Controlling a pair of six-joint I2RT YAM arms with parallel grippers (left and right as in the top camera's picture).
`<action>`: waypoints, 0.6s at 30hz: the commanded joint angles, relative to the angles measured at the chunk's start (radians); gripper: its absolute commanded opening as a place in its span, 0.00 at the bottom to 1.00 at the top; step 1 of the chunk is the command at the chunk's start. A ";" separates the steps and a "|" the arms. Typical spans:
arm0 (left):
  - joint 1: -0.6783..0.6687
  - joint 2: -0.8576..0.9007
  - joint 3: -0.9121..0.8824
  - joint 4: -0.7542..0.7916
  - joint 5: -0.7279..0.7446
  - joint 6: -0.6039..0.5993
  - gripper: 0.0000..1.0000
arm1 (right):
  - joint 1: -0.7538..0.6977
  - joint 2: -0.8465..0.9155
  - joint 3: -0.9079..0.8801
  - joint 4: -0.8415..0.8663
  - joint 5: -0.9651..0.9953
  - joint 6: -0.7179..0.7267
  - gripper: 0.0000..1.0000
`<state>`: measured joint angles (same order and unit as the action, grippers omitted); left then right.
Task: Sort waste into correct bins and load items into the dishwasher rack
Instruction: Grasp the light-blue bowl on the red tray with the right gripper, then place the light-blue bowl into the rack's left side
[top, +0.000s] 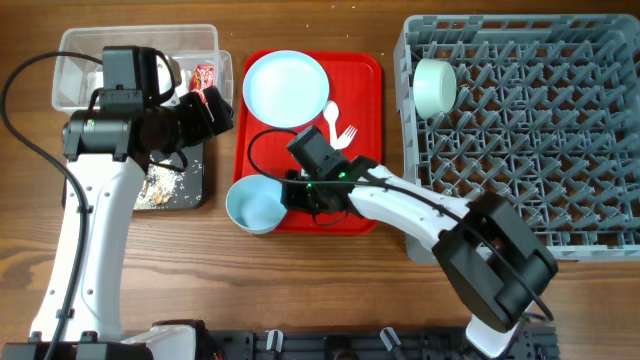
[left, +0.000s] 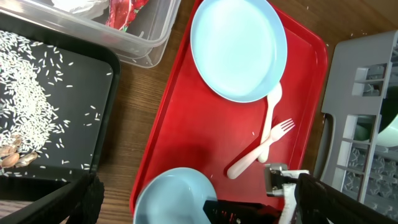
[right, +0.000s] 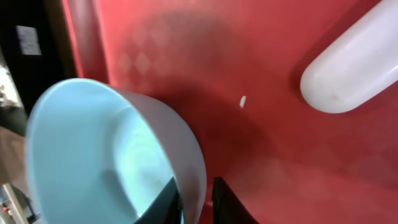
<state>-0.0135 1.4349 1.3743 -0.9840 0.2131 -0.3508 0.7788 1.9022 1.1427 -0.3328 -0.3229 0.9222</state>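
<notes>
My right gripper (top: 290, 195) is shut on the rim of the light blue bowl (top: 253, 204), one finger inside and one outside (right: 196, 199). The bowl (right: 112, 162) is tilted at the front left corner of the red tray (top: 365, 75). The light blue plate (top: 285, 88) and the white spoon and fork (top: 337, 125) lie on that tray. My left gripper (top: 205, 110) is open and empty over the black tray (top: 190, 190); it also shows in the left wrist view (left: 205, 208). A pale green bowl (top: 435, 85) stands in the grey rack (top: 600, 235). The yellow cup is out of view.
The clear tub (top: 210, 40) at the back left holds a red-and-white wrapper (top: 204, 75) and white napkin paper (left: 81, 5). The black tray holds rice crumbs (left: 28, 99) and brown scraps (left: 12, 158). The left arm hides part of both bins.
</notes>
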 joint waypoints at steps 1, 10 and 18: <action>0.005 -0.008 0.013 0.002 -0.002 0.005 1.00 | 0.019 0.032 -0.007 0.008 -0.016 0.004 0.04; 0.005 -0.008 0.013 0.003 -0.003 0.005 1.00 | -0.185 -0.283 0.034 -0.241 0.056 -0.202 0.04; 0.005 -0.008 0.013 0.002 -0.003 0.005 1.00 | -0.423 -0.897 0.050 -0.686 0.999 -0.305 0.04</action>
<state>-0.0135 1.4349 1.3743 -0.9829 0.2131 -0.3508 0.3576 1.0508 1.1984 -0.9375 0.1913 0.6971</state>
